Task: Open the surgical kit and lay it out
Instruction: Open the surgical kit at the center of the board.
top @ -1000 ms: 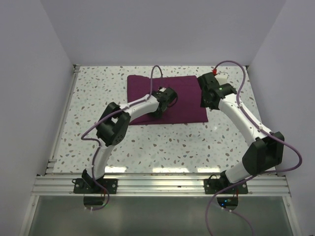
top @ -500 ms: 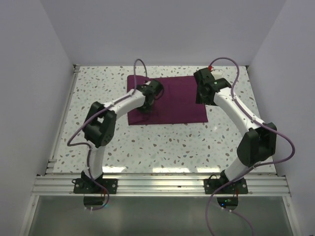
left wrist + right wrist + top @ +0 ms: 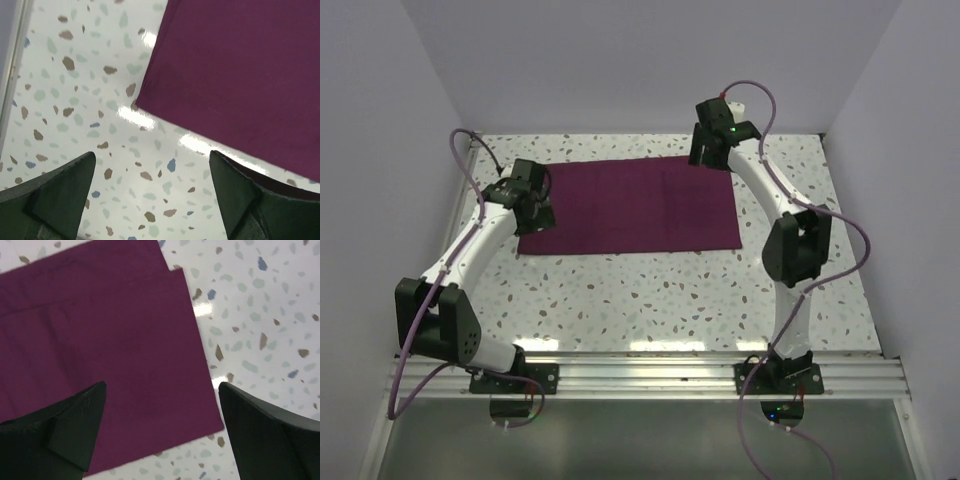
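Observation:
The surgical kit's maroon cloth (image 3: 630, 205) lies flat as a wide rectangle at the back of the speckled table. Only cloth shows. My left gripper (image 3: 534, 204) hovers at the cloth's left edge, open. In the left wrist view it (image 3: 152, 155) spans bare table beside the cloth's corner (image 3: 240, 75), holding nothing. My right gripper (image 3: 713, 153) is over the cloth's far right part, open. The right wrist view shows it (image 3: 163, 385) above a corner of the cloth (image 3: 100, 330), where a folded layer's edge is visible.
White walls close the table on the left, back and right. A metal rail (image 3: 448, 245) runs along the left edge and an aluminium frame (image 3: 640, 372) along the near edge. Purple cables loop from both arms. Bare speckled table (image 3: 650, 295) lies in front of the cloth.
My left arm swung left, drawing the cloth's left flap outward so the cloth lies wider, then its gripper opened and let go. My right arm moved toward the back edge, still open.

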{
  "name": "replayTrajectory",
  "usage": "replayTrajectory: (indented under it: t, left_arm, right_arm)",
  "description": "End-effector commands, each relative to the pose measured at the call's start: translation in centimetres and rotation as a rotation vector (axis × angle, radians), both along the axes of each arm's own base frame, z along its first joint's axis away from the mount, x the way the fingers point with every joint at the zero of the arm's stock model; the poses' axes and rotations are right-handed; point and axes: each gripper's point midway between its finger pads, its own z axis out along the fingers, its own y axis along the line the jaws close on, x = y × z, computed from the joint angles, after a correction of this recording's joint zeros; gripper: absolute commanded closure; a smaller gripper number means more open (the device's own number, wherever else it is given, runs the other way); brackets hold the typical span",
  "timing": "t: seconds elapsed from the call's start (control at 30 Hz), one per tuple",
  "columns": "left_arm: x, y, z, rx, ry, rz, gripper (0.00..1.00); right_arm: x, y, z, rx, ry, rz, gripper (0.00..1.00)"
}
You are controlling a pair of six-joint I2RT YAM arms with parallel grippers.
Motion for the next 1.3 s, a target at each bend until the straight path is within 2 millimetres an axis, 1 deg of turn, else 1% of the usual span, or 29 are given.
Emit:
replayTrajectory:
  t: [0.0,0.03,0.07,0.1,0.13,0.17,0.2,0.33,0.37,0.43,0.47,0.5,0.53,0.57,0.63,0.8,1.0,1.03,1.1,1.13,1.2,1.23,1.27]
  left_arm:
    - [-2.4,-0.2,-1.4,-0.037,0.076,0.022,0.00]
    - [-2.8,-0.2,-0.9,-0.038,0.071,0.023,0.00]
    - [-3.0,-0.4,-0.8,-0.048,0.067,0.016,0.00]
    - [-3.3,-0.3,-0.6,-0.046,0.071,0.010,0.00]
    - [-3.5,-0.3,-0.2,-0.051,0.062,0.015,0.00]
    - [-3.7,-0.3,-0.1,-0.056,0.059,0.017,0.00]
    - [-3.8,-0.4,-0.1,-0.060,0.059,0.015,0.00]
    - [-4.5,-0.3,-0.2,-0.062,0.058,0.015,0.00]
    - [-4.6,-0.2,-0.3,-0.058,0.064,0.017,0.00]
    - [-4.7,-0.1,-0.6,-0.052,0.079,0.021,0.00]
    - [-4.8,0.0,-0.7,-0.046,0.082,0.024,0.00]
    - [-4.7,0.0,-0.7,-0.044,0.083,0.024,0.00]
    - [-4.7,0.0,-0.8,-0.042,0.088,0.025,0.00]
    - [-4.7,0.1,-0.9,-0.035,0.090,0.027,0.00]
    - [-4.5,0.2,-1.1,-0.027,0.097,0.024,0.00]
    - [-4.0,0.3,-1.3,-0.013,0.114,0.025,0.00]
    - [-4.0,0.5,-1.3,0.002,0.122,0.023,0.00]
    - [-4.1,0.6,-1.3,0.005,0.123,0.024,0.00]
    - [-4.3,0.7,-1.3,0.013,0.127,0.028,0.00]
    - [-4.4,0.7,-1.3,0.015,0.128,0.026,0.00]
    - [-4.6,1.0,-1.2,0.023,0.130,0.029,0.00]
    - [-4.6,1.0,-1.2,0.025,0.131,0.030,0.00]
    - [-4.7,1.1,-1.1,0.029,0.130,0.032,0.00]
  right_arm:
    - [4.5,-1.0,-0.9,0.042,-0.029,-0.037,0.02]
    - [5.3,-1.5,-1.3,0.046,-0.025,-0.054,0.02]
    - [6.5,-1.9,-2.5,0.046,-0.011,-0.078,0.02]
    - [7.2,-3.1,-2.7,0.047,-0.013,-0.108,0.02]
    - [7.7,-3.8,-3.3,0.047,-0.007,-0.127,0.02]
    - [8.5,-4.2,-3.2,0.060,-0.024,-0.142,0.02]
    - [9.0,-5.3,-4.5,0.062,-0.011,-0.166,0.02]
    - [10.5,-6.8,-6.8,0.104,-0.019,-0.192,0.08]
    - [10.9,-6.8,-7.3,0.113,-0.023,-0.191,0.12]
    - [11.1,-7.0,-8.8,0.124,-0.002,-0.188,0.16]
    - [11.4,-7.2,-9.1,0.130,-0.003,-0.190,0.20]
    - [11.4,-7.0,-9.5,0.134,0.004,-0.184,0.21]
    - [11.5,-6.6,-10.4,0.153,0.018,-0.170,0.22]
    - [11.6,-6.4,-10.7,0.162,0.021,-0.167,0.24]
    - [11.4,-5.9,-12.0,0.183,0.047,-0.157,0.27]
    - [11.4,-4.9,-13.8,0.225,0.065,-0.151,0.30]
    - [11.1,-5.0,-15.9,0.225,0.103,-0.162,0.39]
    - [11.0,-5.0,-16.2,0.222,0.107,-0.161,0.45]
    - [11.0,-5.1,-16.8,0.216,0.117,-0.164,0.50]
    - [10.8,-5.2,-17.2,0.214,0.125,-0.169,0.56]
    - [10.7,-5.2,-17.6,0.211,0.133,-0.169,0.62]
    - [10.6,-5.4,-17.8,0.210,0.136,-0.173,0.69]
    - [10.5,-5.4,-17.8,0.207,0.139,-0.173,0.71]
